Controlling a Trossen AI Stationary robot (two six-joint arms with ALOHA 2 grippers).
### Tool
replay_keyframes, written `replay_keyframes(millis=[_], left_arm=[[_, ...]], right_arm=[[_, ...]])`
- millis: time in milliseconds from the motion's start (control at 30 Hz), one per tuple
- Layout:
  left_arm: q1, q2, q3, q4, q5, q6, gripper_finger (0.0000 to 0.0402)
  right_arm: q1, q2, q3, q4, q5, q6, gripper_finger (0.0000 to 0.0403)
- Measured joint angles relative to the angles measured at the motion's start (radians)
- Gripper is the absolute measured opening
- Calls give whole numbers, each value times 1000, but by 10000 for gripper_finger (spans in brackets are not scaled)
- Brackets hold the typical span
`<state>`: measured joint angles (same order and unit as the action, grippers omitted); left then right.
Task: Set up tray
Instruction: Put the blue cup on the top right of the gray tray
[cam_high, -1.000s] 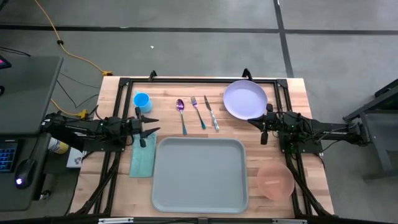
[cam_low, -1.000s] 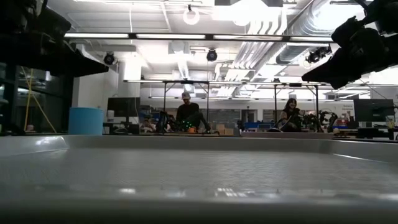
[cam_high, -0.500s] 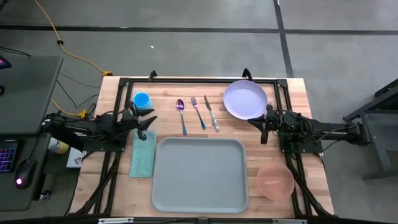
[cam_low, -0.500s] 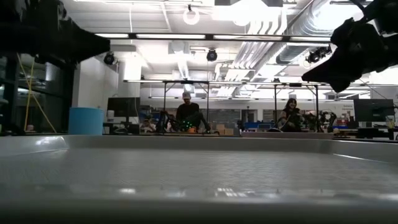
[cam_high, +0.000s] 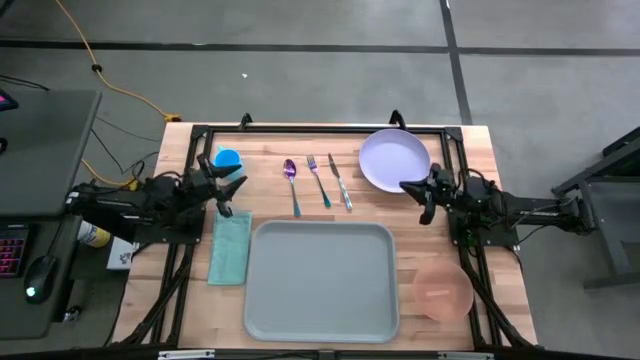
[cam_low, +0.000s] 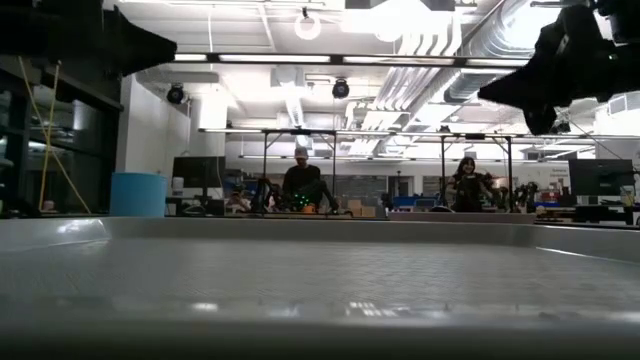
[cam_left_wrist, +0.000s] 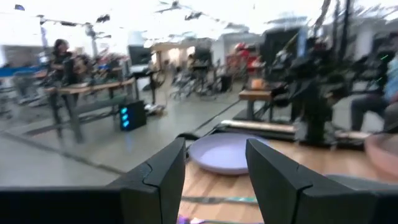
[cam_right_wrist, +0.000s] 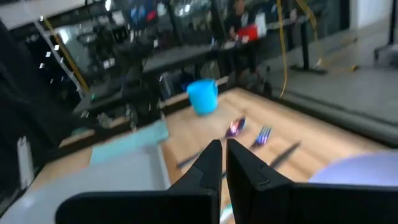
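The pale grey-blue tray (cam_high: 320, 280) lies flat on the near middle of the table and fills the foreground of the low view (cam_low: 320, 270). My left gripper (cam_high: 232, 195) hovers open between the blue cup (cam_high: 228, 160) and the teal cloth (cam_high: 230, 248), touching nothing; in its wrist view (cam_left_wrist: 214, 168) the fingers stand wide apart. My right gripper (cam_high: 418, 198) is shut (cam_right_wrist: 224, 163) and hangs in the air just off the near right rim of the lavender plate (cam_high: 393, 160), clear of it. Both grippers are high above the table in the low view (cam_low: 165, 45) (cam_low: 490, 97).
A spoon (cam_high: 291, 180), fork (cam_high: 318, 178) and knife (cam_high: 341, 180) lie side by side beyond the tray. A pink bowl (cam_high: 443, 290) sits right of the tray. The plate is at the far right. A black frame rims the table, and people sit in the room behind.
My left gripper has risen and moved from over the cloth's far end toward the far edge, closer to the blue cup. My right gripper has lifted a little and shifted slightly toward the plate. No object has moved.
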<state>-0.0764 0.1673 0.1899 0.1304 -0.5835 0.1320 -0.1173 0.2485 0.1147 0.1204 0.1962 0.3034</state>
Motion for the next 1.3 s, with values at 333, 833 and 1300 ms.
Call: replay_keyframes(millis=[333,833,1300], left_arm=[[291,22,397,-686,107,-97,200],[615,440,669,-1069,604,-348,200],[1334,921,805,-1326,829,47,200]], right_arm=[[-1,8,85,-56,90,-76,0],[-1,382,634,-574,322,-260,0],[-73,541,840,-957,179,3,0]])
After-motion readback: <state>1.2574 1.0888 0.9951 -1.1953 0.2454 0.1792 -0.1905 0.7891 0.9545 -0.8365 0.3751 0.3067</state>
